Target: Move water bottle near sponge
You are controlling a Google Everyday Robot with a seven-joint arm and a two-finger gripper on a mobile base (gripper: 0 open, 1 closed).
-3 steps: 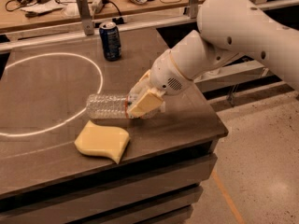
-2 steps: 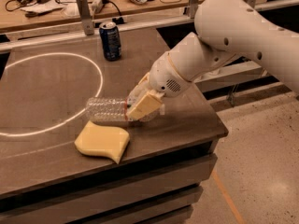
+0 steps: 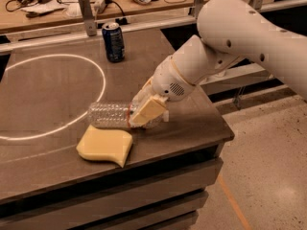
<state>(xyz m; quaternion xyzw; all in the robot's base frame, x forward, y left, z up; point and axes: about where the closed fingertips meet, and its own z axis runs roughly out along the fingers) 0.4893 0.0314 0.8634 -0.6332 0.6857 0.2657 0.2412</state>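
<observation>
The bottle (image 3: 108, 115) lies on its side on the table (image 3: 192, 123), just beside the sponge (image 3: 103, 145). The gripper (image 3: 146, 110) straddles its cap end; whether it clamps the bottle or sits loose, I cannot tell. The placement looks good: release gently and lift straight up so the bottle does not roll.

My jaws are low over the right part of the surface (image 3: 192, 123), around the right end of the water bottle (image 3: 108, 115). Bottle lies on its side. Sponge (image 3: 104, 145) lies flat just in front of it, nearly touching. Blue soda can (image 3: 114, 42) stands upright, well apart at the back. White ring (image 3: 57, 56) painted on the left, with the bottle's left end at its line.
</observation>
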